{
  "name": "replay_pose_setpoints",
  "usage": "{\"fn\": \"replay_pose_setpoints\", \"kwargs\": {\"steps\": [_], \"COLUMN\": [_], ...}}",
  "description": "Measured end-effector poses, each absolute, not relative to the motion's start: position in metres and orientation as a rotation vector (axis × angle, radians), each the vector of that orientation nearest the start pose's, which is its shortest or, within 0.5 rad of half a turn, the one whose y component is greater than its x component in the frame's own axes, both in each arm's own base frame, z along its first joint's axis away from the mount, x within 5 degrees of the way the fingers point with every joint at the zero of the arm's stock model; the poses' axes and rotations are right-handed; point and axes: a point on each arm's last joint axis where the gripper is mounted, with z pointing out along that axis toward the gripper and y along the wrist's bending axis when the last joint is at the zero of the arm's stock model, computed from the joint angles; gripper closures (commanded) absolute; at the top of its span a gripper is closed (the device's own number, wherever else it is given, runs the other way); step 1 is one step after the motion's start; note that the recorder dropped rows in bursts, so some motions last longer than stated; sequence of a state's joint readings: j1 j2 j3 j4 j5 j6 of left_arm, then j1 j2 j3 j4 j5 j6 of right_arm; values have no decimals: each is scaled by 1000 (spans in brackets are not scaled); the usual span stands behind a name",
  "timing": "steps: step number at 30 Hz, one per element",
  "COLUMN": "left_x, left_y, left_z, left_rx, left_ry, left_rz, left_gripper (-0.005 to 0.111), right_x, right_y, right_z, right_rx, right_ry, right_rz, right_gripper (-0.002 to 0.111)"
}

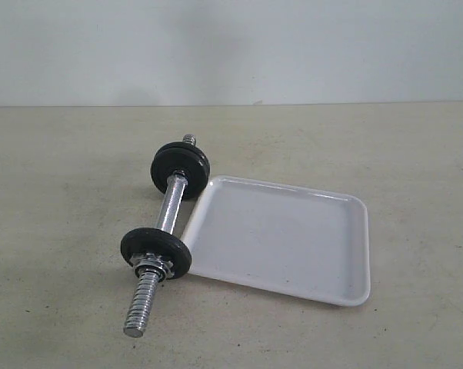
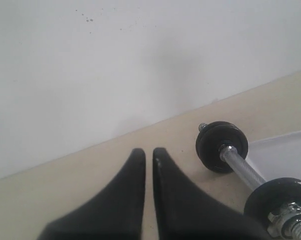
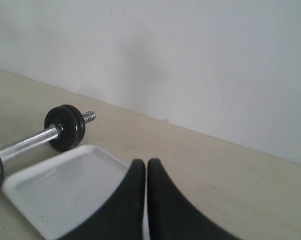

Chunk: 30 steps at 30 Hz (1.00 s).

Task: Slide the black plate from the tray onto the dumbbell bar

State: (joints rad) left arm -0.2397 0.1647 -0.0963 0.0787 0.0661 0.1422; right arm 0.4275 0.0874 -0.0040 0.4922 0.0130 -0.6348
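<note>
The dumbbell bar (image 1: 170, 209) lies on the table along the white tray's (image 1: 285, 238) left edge. A black plate (image 1: 180, 164) sits on the bar's far end, and no nut shows outside it. A second black disc (image 1: 143, 246) sits near the front end, backed by a chrome nut (image 1: 154, 268). The tray holds nothing. My left gripper (image 2: 149, 151) is shut and empty, off to the side of the bar (image 2: 243, 167) and the far plate (image 2: 210, 147). My right gripper (image 3: 143, 162) is shut and empty, held up short of the tray. Neither gripper shows in the exterior view.
A pale wall rises behind the beige table. The bar's coarse threaded front end (image 1: 141, 307) sticks out toward the table's front. Bare tabletop (image 1: 54, 192) lies left of the bar and right of the tray (image 1: 424, 231).
</note>
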Motion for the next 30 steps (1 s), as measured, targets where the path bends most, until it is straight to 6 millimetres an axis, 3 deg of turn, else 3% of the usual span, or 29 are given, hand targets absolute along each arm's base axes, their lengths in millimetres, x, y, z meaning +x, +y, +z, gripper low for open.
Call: {"fn": "replay_pose_setpoints", "kwargs": {"steps": [7, 30], "left_x": [68, 68], "left_y": [-17, -17], "left_z": [206, 204], "left_rx": [370, 373], "left_ry": [1589, 1601], "left_rz": [-17, -17], "left_gripper": [102, 102], "right_x": [58, 58], "right_y": [26, 26], "right_z": [211, 210], "right_rx": [-434, -417], "right_ry": [1493, 1501], "right_rz": [215, 232], "right_gripper": [109, 109]}}
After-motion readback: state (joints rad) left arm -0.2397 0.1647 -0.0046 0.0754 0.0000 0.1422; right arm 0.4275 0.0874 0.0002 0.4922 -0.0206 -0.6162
